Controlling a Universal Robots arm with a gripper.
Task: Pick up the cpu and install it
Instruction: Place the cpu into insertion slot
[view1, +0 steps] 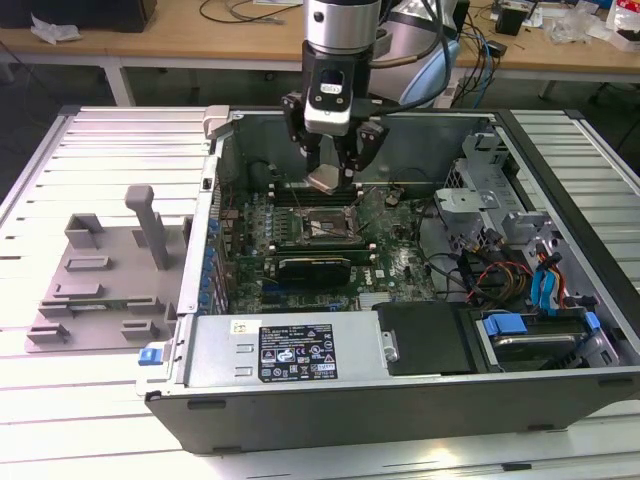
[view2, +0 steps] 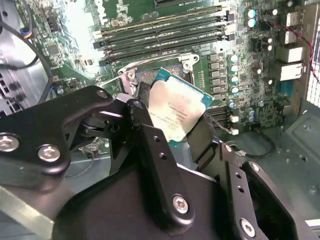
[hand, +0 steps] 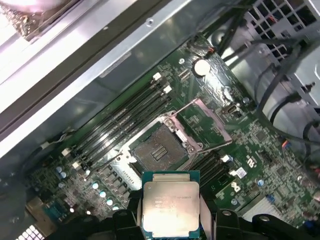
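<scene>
The gripper (view1: 330, 178) is closed on the cpu (view1: 325, 182), its two black fingers (view2: 146, 125) pressing on opposite edges of the chip. In both wrist views the cpu (view2: 175, 112) (hand: 170, 205) shows its silver top and thin teal rim, and in the second wrist view it sits tilted between the fingers. The chip hangs in the air, clear of the board, just above the socket (view1: 325, 226).

The socket (hand: 160, 150) lies uncovered below, a dark square with its contact field exposed (a small lighter patch shows at its middle). Its metal frame (hand: 210, 120) is swung up and away to one side. Rows of long black memory slots (hand: 125, 117) run beside the socket on the green motherboard (view1: 400, 255).

The board lies flat inside an opened computer case (view1: 400, 400), with cables and drive bays towards the exterior view's right. A grey fixture tray (view1: 95, 300) rests right beside the case, on the exterior view's left, and both stand on a pale slatted table (view1: 90, 400).
</scene>
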